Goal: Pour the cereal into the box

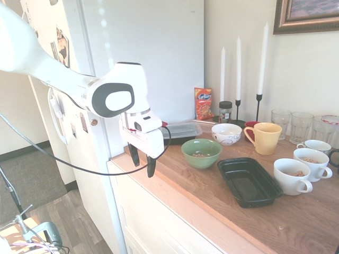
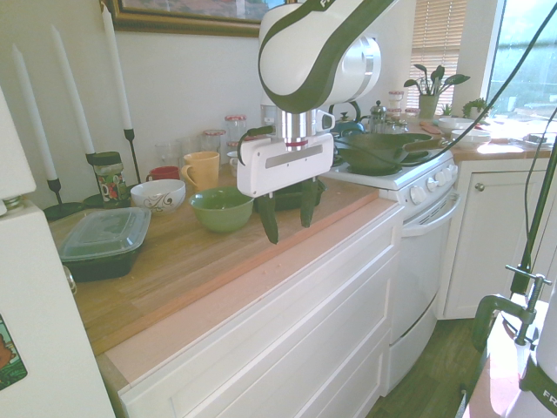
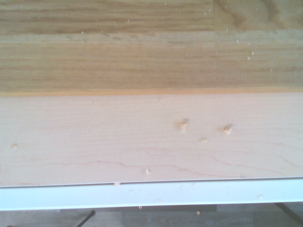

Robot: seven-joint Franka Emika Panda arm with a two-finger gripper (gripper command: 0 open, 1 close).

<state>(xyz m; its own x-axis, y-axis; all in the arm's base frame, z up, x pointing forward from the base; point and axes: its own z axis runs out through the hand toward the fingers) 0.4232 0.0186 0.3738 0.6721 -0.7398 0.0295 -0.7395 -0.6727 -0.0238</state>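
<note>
The cereal [image 1: 200,155] lies as a small tan scatter in the bottom of the green bowl [image 1: 201,153] on the wooden counter [image 1: 296,217], and the black box [image 1: 249,181] just beside it shows nothing inside, so the pour appears not yet begun. The white arm's gripper [image 1: 142,160] hangs over the counter's front edge, near the bowl but apart from it, fingers spread and pointing down, holding nothing; grasping, lifting and tipping the bowl all seem left to do.

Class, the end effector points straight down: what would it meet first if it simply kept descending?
Probably the pale front strip of the wooden countertop, near its edge; nothing lies beneath the open end effector, though depth is uncertain.
</note>
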